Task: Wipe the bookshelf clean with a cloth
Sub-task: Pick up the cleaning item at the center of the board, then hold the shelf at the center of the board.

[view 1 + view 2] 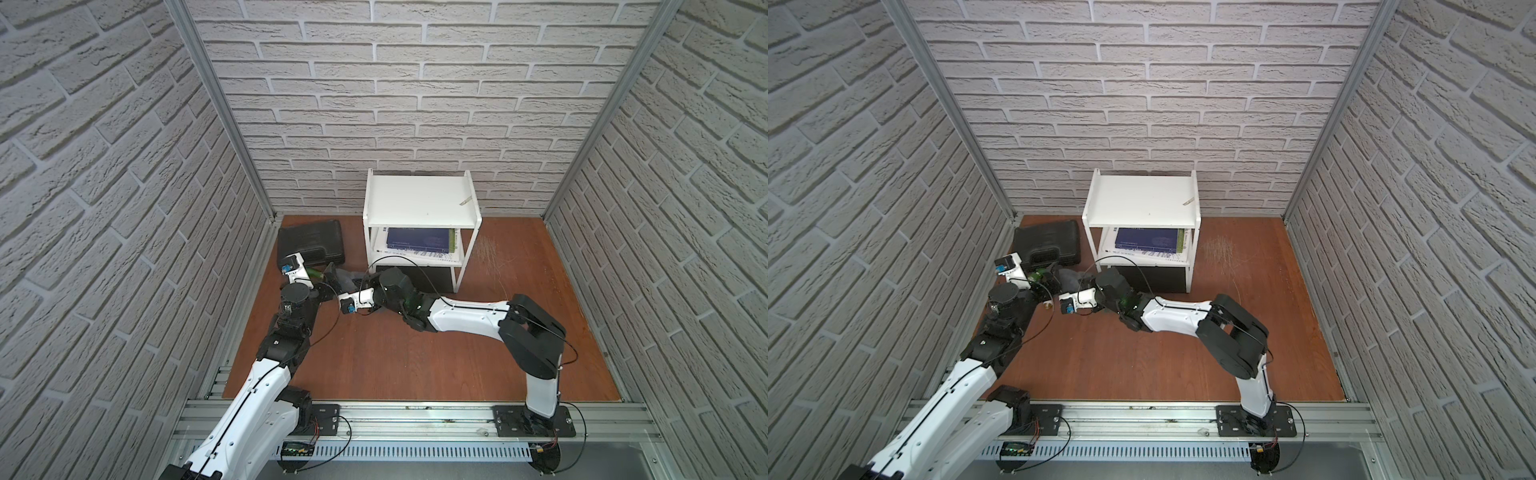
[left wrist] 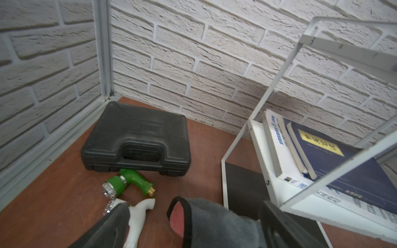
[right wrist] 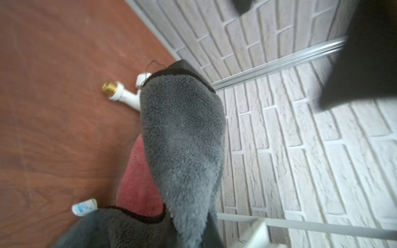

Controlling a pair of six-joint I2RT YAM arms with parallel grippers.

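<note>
Brick-patterned walls are enclosing your brown table (image 1: 415,357), with the bookshelf (image 1: 419,199) standing against the back wall, books (image 1: 419,241) lying on its middle shelf. Your right end effector (image 1: 353,283) is clamping the grey cloth (image 3: 182,133) just in front of the bookshelf's left leg. Your left end effector (image 1: 328,276) is gaping wide beside it, near the black case (image 1: 309,241).

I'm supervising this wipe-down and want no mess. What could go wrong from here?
1. The right gripper is shut on the grey cloth, which drapes loosely; dragged, it may snag the white fitting or green fitting beside it.
2. The open left gripper straddles the cloth, so the arms could collide.
3. Wiping may sweep the small scrap off the bookshelf.
</note>
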